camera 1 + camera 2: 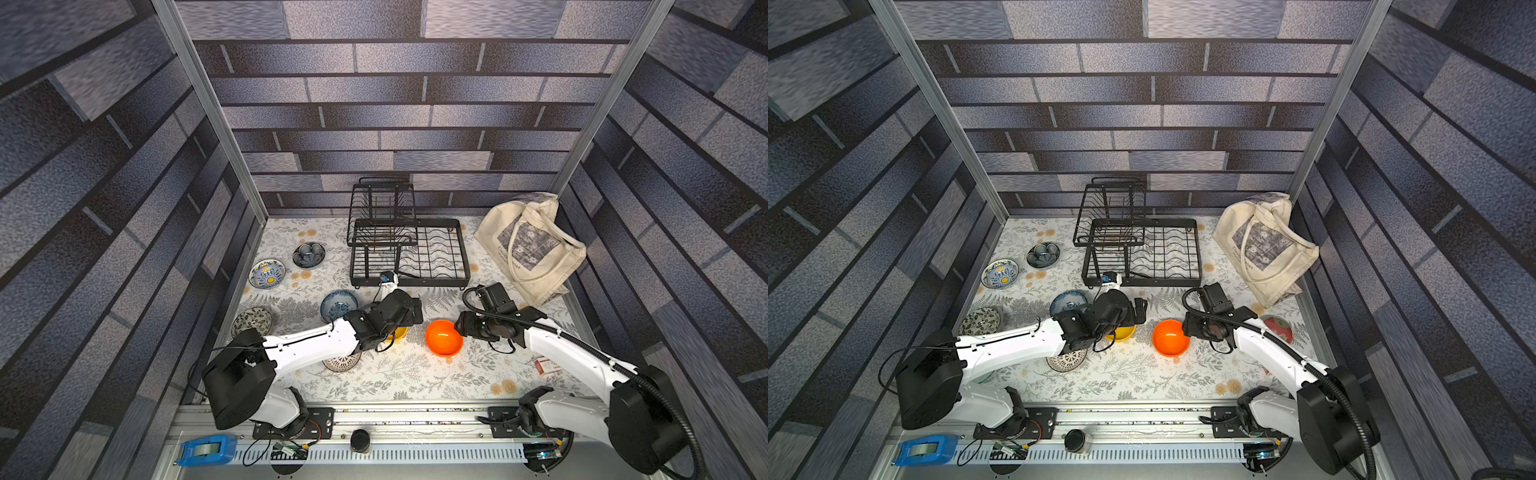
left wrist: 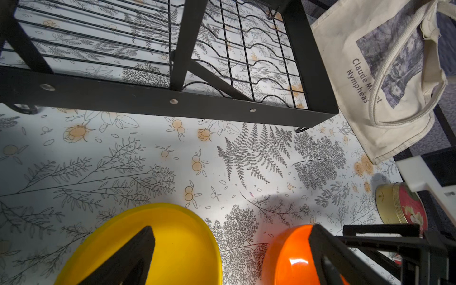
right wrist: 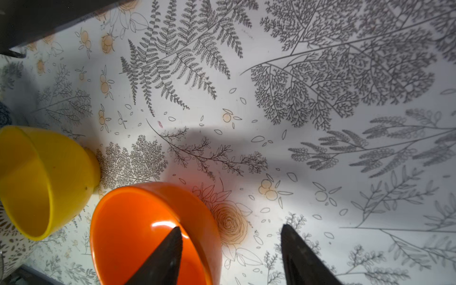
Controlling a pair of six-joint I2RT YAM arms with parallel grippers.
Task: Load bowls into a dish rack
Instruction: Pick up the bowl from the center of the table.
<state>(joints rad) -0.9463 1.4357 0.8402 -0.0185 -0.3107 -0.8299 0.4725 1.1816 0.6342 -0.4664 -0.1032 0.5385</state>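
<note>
The dish rack (image 1: 440, 283) stands at 12 o'clock on the counter (image 1: 415, 386), against the back wall, with its raised basket over its 9 o'clock half. Every bowl in sight sits on the counter.

The orange bowl (image 1: 444, 337) is upright near the middle, at 6 o'clock of the rack. The yellow bowl (image 3: 44, 182) is just beside it at its 9 o'clock (in both top views the left arm (image 1: 316, 340) covers nearly all of it).

The right jaws are spread and straddle the orange bowl's 3 o'clock rim. In the right wrist view one finger (image 3: 167, 254) hangs over the inside of the bowl and the other stands outside, clear of the wall, so nothing is pinched.

The left jaws are spread wide above the yellow bowl. In the left wrist view one finger (image 2: 133, 259) is over it and the other is in front of the orange bowl's edge.

Five more bowls lie from 7 to 10 o'clock:
- a white latticed bowl (image 1: 343, 362), half under the left arm
- a leafy dark bowl (image 1: 251, 321)
- a blue-and-white flowered bowl (image 1: 337, 303)
- a blue-and-yellow bowl (image 1: 267, 273)
- a dark blue-grey bowl (image 1: 308, 254)

A cloth bag (image 1: 536, 245) slumps at 2 o'clock, beside the rack.
</note>
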